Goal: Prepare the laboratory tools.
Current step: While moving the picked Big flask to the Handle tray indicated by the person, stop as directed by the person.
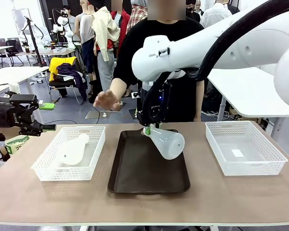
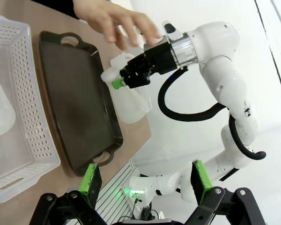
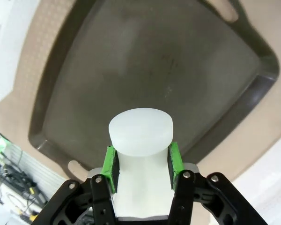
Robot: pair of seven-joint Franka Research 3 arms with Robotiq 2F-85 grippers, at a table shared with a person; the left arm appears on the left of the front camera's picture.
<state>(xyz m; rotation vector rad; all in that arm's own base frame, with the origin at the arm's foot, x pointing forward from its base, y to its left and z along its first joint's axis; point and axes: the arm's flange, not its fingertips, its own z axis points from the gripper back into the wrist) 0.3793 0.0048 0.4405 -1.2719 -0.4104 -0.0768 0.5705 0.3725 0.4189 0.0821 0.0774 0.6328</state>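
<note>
In the R gripper (image 1: 147,129), one flask (image 1: 166,142) is pinched by the neck, tilted, its base hung just below over the brown tray (image 1: 135,180). The 2nd flask (image 1: 72,150) is laid in the basket (image 1: 43,171) nearest the L gripper (image 1: 47,117), which is spread wide.

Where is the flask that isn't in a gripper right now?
In the front view, that flask lies on its side in the white mesh basket on the robot's left, just left of the dark tray.
</note>
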